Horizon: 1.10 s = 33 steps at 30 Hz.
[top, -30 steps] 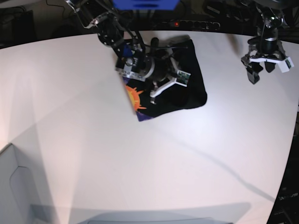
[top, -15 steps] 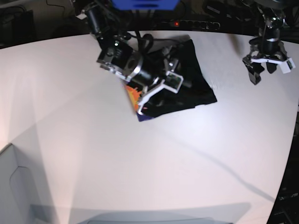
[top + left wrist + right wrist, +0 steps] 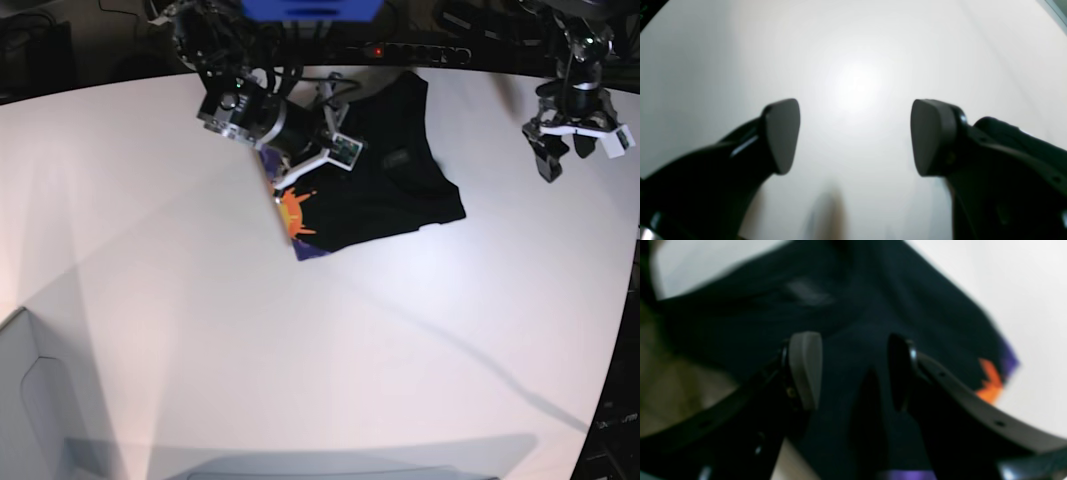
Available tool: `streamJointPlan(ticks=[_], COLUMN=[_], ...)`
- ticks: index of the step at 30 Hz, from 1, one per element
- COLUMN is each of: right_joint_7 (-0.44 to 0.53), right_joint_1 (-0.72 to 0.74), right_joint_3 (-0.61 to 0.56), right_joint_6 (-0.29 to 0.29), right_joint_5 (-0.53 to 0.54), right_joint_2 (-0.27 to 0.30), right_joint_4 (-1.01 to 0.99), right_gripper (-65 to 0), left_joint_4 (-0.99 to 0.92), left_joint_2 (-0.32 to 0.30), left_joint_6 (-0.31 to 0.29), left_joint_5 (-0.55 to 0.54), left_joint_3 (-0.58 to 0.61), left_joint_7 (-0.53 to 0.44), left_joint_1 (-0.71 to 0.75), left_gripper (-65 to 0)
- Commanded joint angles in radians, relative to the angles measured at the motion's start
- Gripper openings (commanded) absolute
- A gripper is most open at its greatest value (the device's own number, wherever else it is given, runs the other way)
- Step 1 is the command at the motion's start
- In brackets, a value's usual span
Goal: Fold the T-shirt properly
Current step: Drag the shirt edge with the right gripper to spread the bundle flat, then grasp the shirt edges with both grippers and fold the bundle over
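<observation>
The black T-shirt (image 3: 385,175) lies folded into a compact shape at the back middle of the white table (image 3: 300,350), its orange sun print (image 3: 293,212) and a purple corner showing at its left edge. My right gripper (image 3: 320,163) hovers over the shirt's left part, open. In the right wrist view its fingers (image 3: 805,370) stand apart above the dark T-shirt (image 3: 873,306), and nothing is pinched between them. My left gripper (image 3: 560,158) hangs open at the far right, away from the shirt. Through the left wrist view its pads (image 3: 781,133) spread wide over bare table.
A dark strip with a red light (image 3: 378,50) and cables run along the table's back edge. A grey box (image 3: 30,400) sits at the front left corner. The table's curved edge (image 3: 625,330) falls away on the right.
My right gripper has opened, let go of the T-shirt and drawn back up and to the left. The shirt's right side has spread out flatter. The left arm has barely moved.
</observation>
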Motion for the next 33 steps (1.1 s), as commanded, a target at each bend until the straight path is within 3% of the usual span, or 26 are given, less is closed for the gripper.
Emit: streamJointPlan(ticks=[1, 6, 11, 18, 24, 29, 33], right_joint_7=[0.028, 0.028, 0.018, 0.028, 0.029, 0.029, 0.031], right_joint_1=[0.006, 0.014, 0.075, 0.121, 0.138, 0.137, 0.137], right_joint_3=[0.003, 0.101, 0.241, 0.297, 0.297, 0.297, 0.33], right_joint_6=[-0.009, -0.009, -0.009, -0.009, -0.009, -0.009, -0.009], right_joint_5=[0.011, 0.013, 0.013, 0.013, 0.014, 0.014, 0.014], right_joint_2=[0.009, 0.006, -0.043, -0.049, -0.049, -0.044, -0.041], right_joint_4=[0.04, 0.088, 0.063, -0.023, -0.109, -0.121, -0.146], right_gripper=[-32.5, -32.5, -32.3, -33.6, -45.7, -57.3, -60.1], left_joint_4=[0.016, 0.027, 0.027, 0.058, 0.064, 0.001, -0.103], left_joint_2=[-0.01, -0.002, 0.001, -0.004, -0.008, -0.008, -0.01], left_joint_6=[-0.006, -0.007, -0.007, -0.007, -0.006, 0.005, 0.005], left_joint_5=[-0.01, -0.022, -0.158, -0.264, -0.257, -0.255, -0.255], left_joint_3=[-0.008, 0.03, 0.114, 0.277, 0.409, 0.449, 0.453], left_joint_7=[-0.019, -0.019, -0.019, -0.019, -0.021, -0.019, -0.019], left_joint_1=[0.008, 0.029, 0.068, 0.071, 0.034, -0.025, -0.069], left_gripper=[-15.5, -15.4, -15.4, -15.4, -15.5, -15.5, -15.6])
